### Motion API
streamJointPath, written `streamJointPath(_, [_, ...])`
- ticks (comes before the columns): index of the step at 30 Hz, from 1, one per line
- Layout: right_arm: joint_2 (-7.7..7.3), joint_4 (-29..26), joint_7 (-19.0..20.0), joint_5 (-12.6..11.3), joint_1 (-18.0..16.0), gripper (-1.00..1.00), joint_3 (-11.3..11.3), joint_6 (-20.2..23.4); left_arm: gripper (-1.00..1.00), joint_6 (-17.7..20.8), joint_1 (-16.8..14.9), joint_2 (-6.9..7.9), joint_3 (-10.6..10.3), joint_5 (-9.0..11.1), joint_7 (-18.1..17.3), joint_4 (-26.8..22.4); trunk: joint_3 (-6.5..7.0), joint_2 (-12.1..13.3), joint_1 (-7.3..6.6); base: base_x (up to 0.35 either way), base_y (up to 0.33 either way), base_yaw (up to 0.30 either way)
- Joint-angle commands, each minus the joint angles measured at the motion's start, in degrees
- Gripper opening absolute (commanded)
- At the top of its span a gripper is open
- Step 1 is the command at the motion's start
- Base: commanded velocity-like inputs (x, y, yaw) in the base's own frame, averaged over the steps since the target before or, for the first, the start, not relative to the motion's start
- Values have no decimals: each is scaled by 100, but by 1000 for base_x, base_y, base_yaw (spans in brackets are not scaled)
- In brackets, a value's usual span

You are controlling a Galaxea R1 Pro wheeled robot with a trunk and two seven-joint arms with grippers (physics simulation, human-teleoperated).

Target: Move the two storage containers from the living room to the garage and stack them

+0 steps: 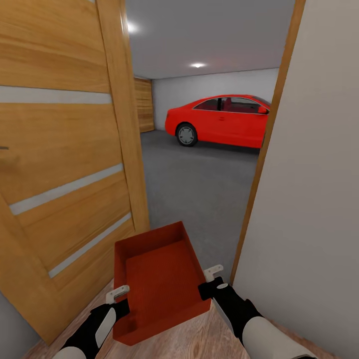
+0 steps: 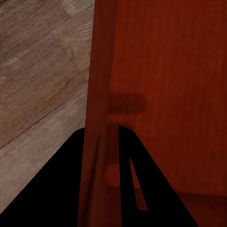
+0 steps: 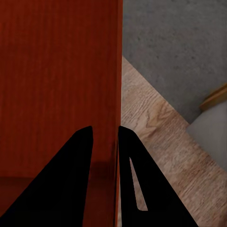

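Held between both arms at the doorway, one orange-red storage container [image 1: 158,281] is carried open side up, tilted slightly, above the wood-plank floor [image 1: 214,339] just short of the threshold. Beyond the container, the garage opens out: grey concrete floor [image 1: 199,184], white back wall [image 1: 214,85], and ceiling spotlights [image 1: 198,65]. A red car [image 1: 222,121] stands well apart from the container, against the far wall. To the container's left, a wooden door with glass slats [image 1: 65,159] is swung open, its lower edge near the container's left wall. To the container's right, a beige wall [image 1: 309,199] with a wooden frame edge [image 1: 264,149] bounds the opening.

Left gripper [image 1: 117,294] is clamped on the container's left wall; the left wrist view shows that wall [image 2: 97,94] passing between the two dark fingers [image 2: 142,189], with the ribbed bottom [image 2: 179,85] on one side and planks on the other. Right gripper [image 1: 213,273] is clamped on the right wall; in the right wrist view the wall edge [image 3: 117,94] runs between the fingers [image 3: 71,189], with planks and the concrete beyond it.
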Motion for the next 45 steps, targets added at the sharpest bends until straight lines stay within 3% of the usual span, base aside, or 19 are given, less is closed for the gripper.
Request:
streamJointPath(1, [-8,-2,19,27,0,-100,50,42,-100,30,-4,30,45,27,48,-30,-5,-3,-1,0,0,0])
streamJointPath(11, [-8,-2,19,33,1,-100,46,42,-100,23,-4,30,47,31,45,-32,-5,-3,-1,81,59,0])
streamJointPath(12, [-8,-2,19,-81,1,-100,176,42,-100,22,-4,43,47,7,45,-32,-5,-3,-1,209,159,0])
streamJointPath(35, [-8,-2,24,-79,1,-100,176,42,-100,22,-4,43,47,7,41,-32,-5,-3,-1,16,12,0])
streamJointPath(45, [-8,-2,28,-80,1,-100,176,42,-100,22,-4,43,47,7,41,-32,28,-3,-1,0,0,-121])
